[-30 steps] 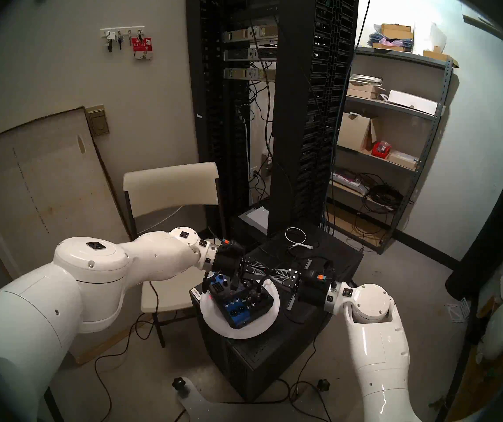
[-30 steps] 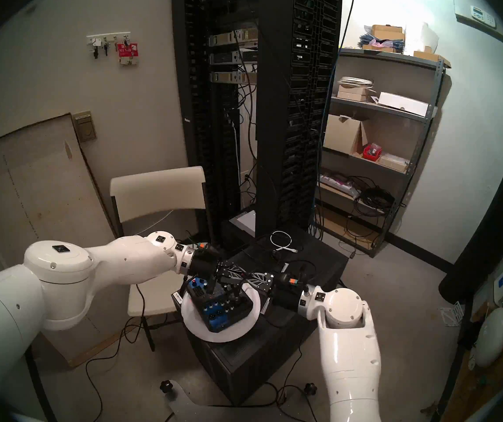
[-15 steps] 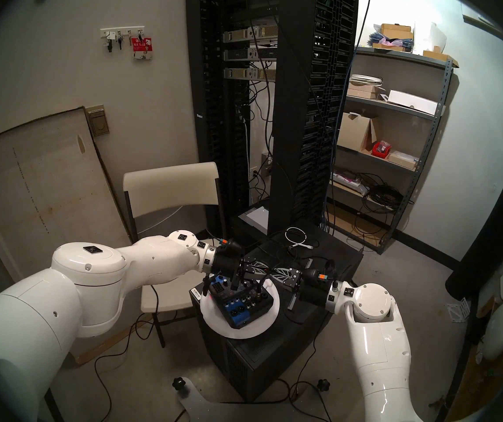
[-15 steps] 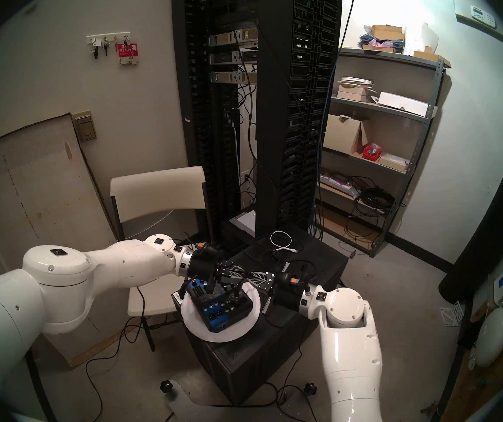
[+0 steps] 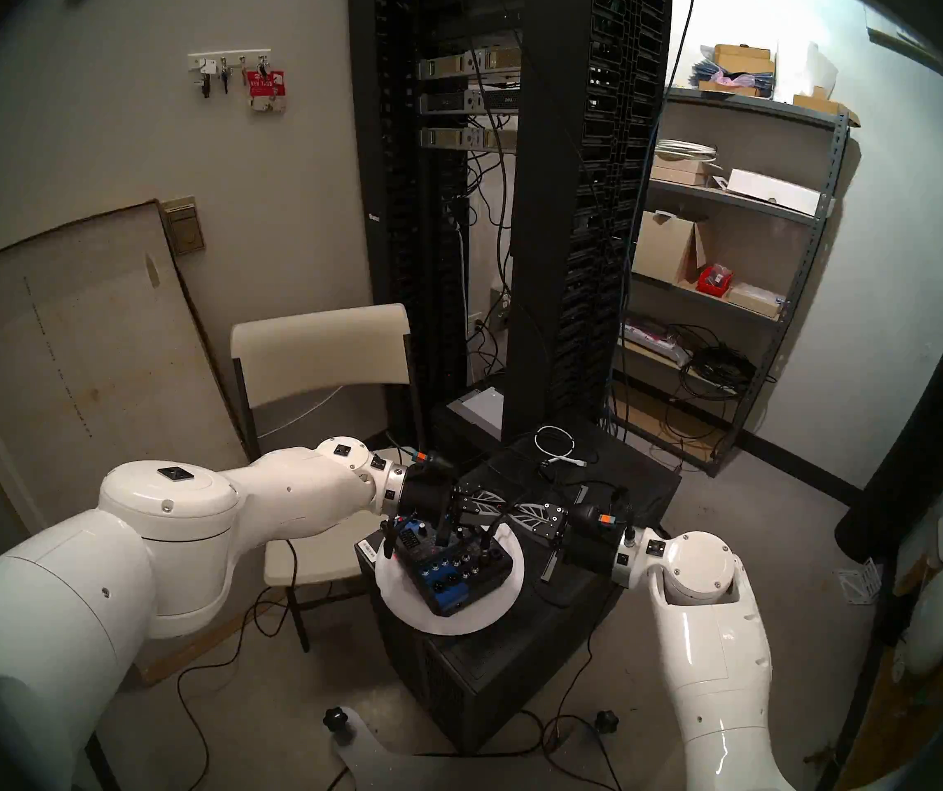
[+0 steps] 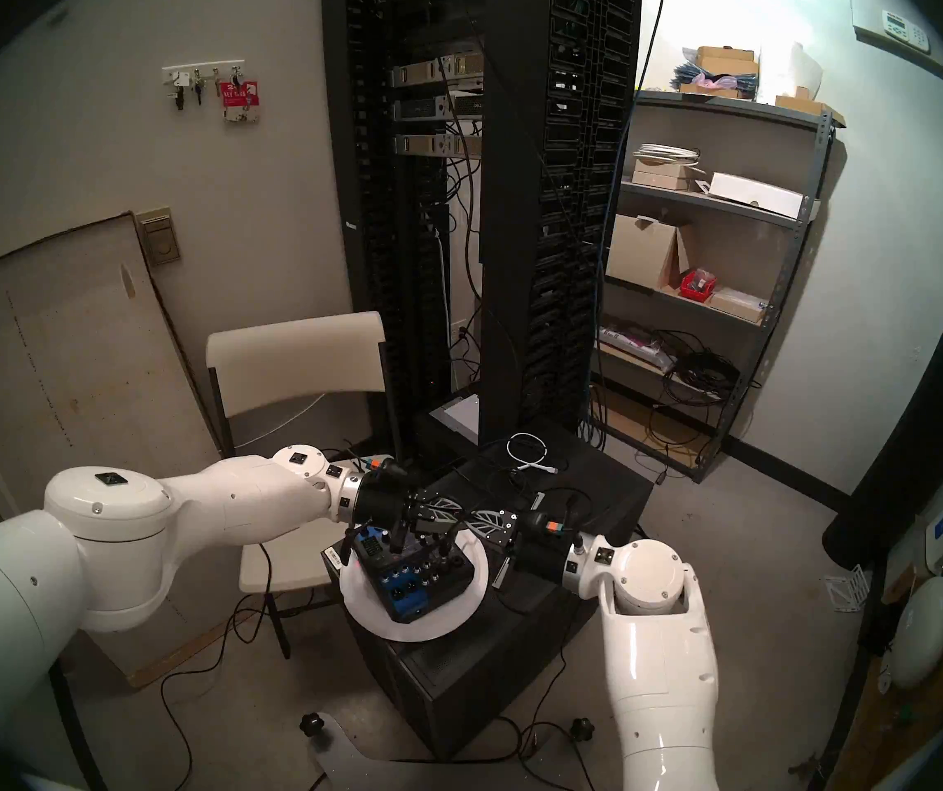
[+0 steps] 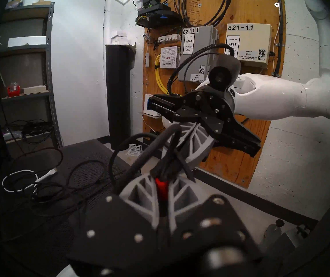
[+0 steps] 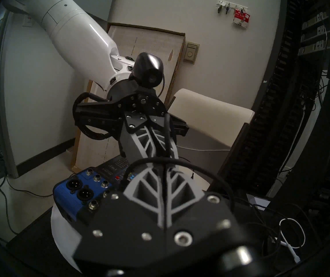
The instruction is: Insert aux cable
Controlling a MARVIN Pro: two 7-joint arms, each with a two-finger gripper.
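Left wrist view shows the left gripper (image 7: 163, 187) closed on the aux cable (image 7: 161, 187), its red-banded plug pinched between the grey fingers (image 7: 142, 192), its long axis apparently running back along them. The right gripper (image 8: 165, 182), fingers pressed together, pinches the thin black cord just beyond. Both hang tip to tip above the blue mixer (image 5: 458, 570); the left looks nearer its sockets.

We read "821-1.1" atop the beige wall box (image 7: 248, 44) and "82111" on the grey box (image 7: 197, 50) beside it; both carry "AT&T" labels. A white notice (image 7: 169, 57) shows "ciena". The red tag (image 5: 266, 85) on the key rack reads "KEY TAGS".
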